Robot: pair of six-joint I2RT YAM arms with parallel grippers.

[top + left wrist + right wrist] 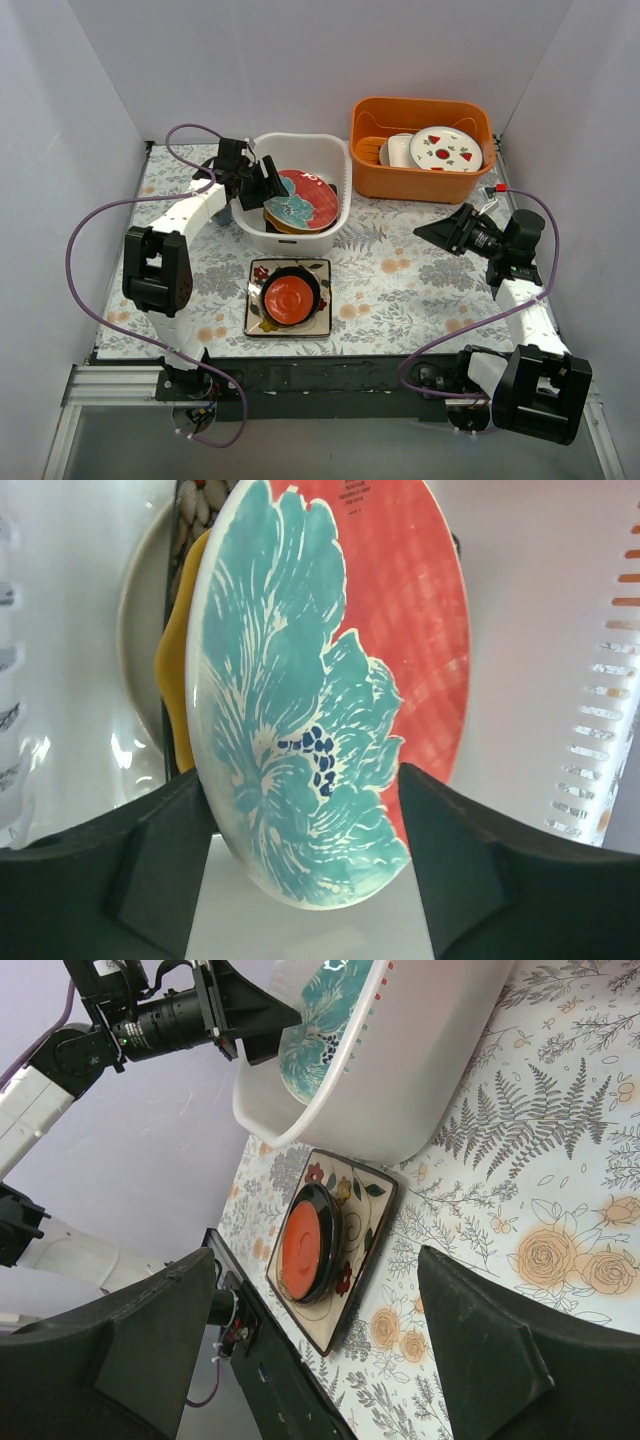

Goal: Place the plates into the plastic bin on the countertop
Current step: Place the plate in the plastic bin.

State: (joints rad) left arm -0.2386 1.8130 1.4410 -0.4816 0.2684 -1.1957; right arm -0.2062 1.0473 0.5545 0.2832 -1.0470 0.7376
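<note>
While opening around the rim of the teal-and-red plate [300, 710], the left gripper [266, 186] reaches over the wall of the white bin [300, 141], which stands on the countertop [400, 290]. Entries:

1. left gripper: wide, opening around the plate. Its fingers [165, 865] are either side of the rim, one at the back, one at the painted face. Plate tilted on edge, inside the bin, right at the fingertips.
2. yellow plate [173, 670]: just behind the teal-and-red plate as seen from the tool, in the bin, mostly hidden.
3. black plate [200, 502] w/ white flowers: behind the yellow one, farthest from the fingertips, only a sliver shows. Contact btwn these three: can't tell.
4. right gripper [437, 226]: wide open, nothing btwn its fingers, hovering above the countertop, tips pointing toward the bin.
5. square plate [378, 1192] w/ coloured flowers: flat on the countertop, ahead of and below the right gripper, well apart from it. Just beside the bin's outer wall, not in the bin.
6. dark round plate [350, 1222]: lying on the square plate, approx centred.
7. small red plate [305, 1245]: lying in the dark round plate, top of that stack.
8. orange tub [420, 106]: off to the side of the right gripper, on the side away from the arm bases, near the bin. Holds a white round plate [447, 148] w/ red fruit marks.
</note>
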